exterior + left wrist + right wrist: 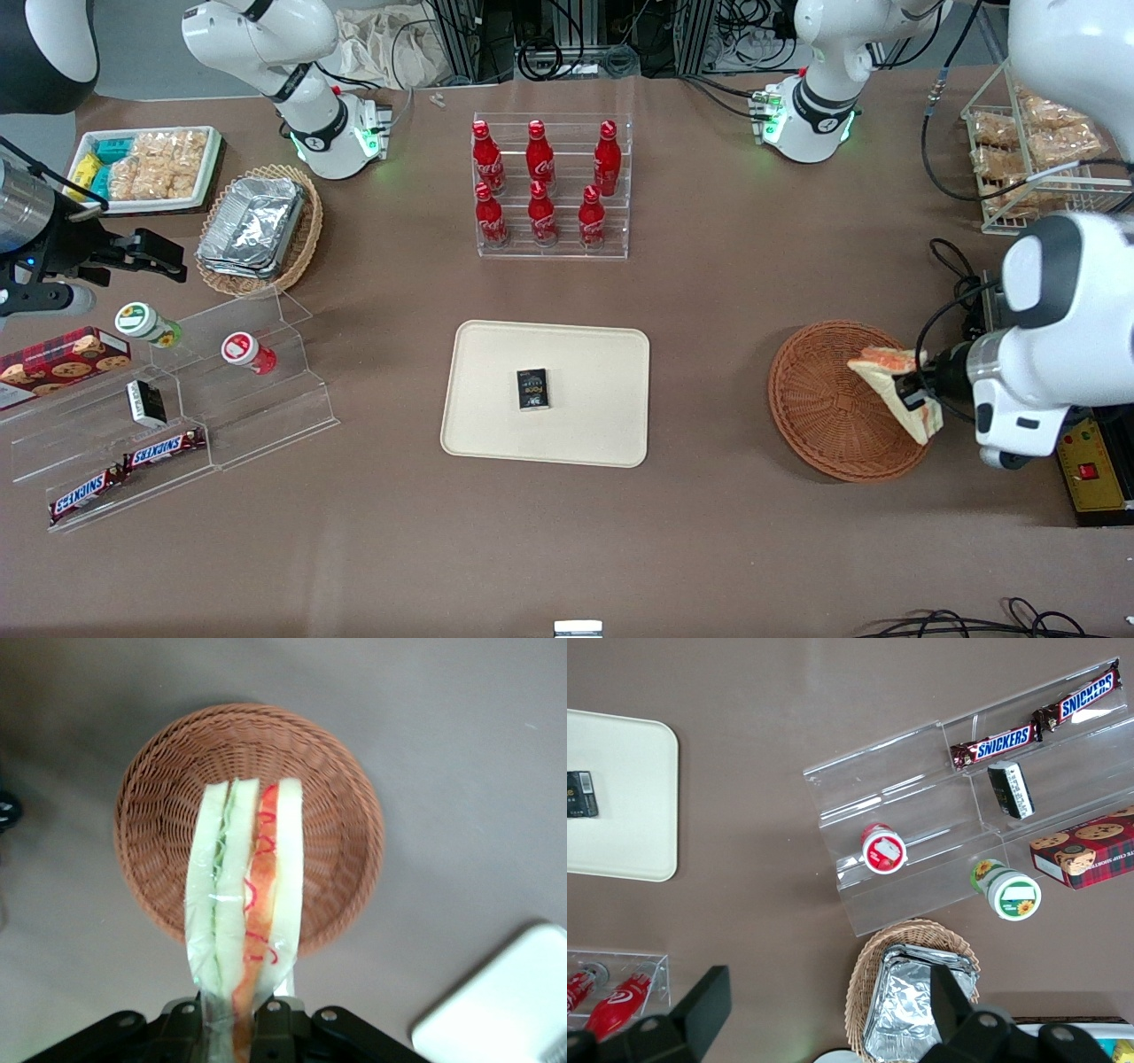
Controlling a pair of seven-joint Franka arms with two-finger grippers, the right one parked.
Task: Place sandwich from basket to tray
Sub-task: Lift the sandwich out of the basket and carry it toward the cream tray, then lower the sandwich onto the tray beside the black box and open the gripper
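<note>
The sandwich (888,377), a white-bread wedge with pink-red and green filling in clear wrap, hangs lifted over the reddish-brown woven basket (819,399), at its rim toward the working arm's end of the table. My gripper (912,392) is shut on one end of it. In the left wrist view the sandwich (244,895) stretches away from the gripper (235,1017) above the empty basket (159,806). The cream tray (496,372) lies flat at the table's middle, toward the parked arm's end from the basket, and a corner of the tray (505,1005) shows in the wrist view.
A small black box (532,389) lies on the tray. Farther from the camera stands a clear rack of red bottles (549,186). A wire rack of snacks (1036,159) and a yellow control box (1094,470) sit near the working arm. A tan basket with foil containers (257,226) and acrylic steps (177,416) lie toward the parked arm's end.
</note>
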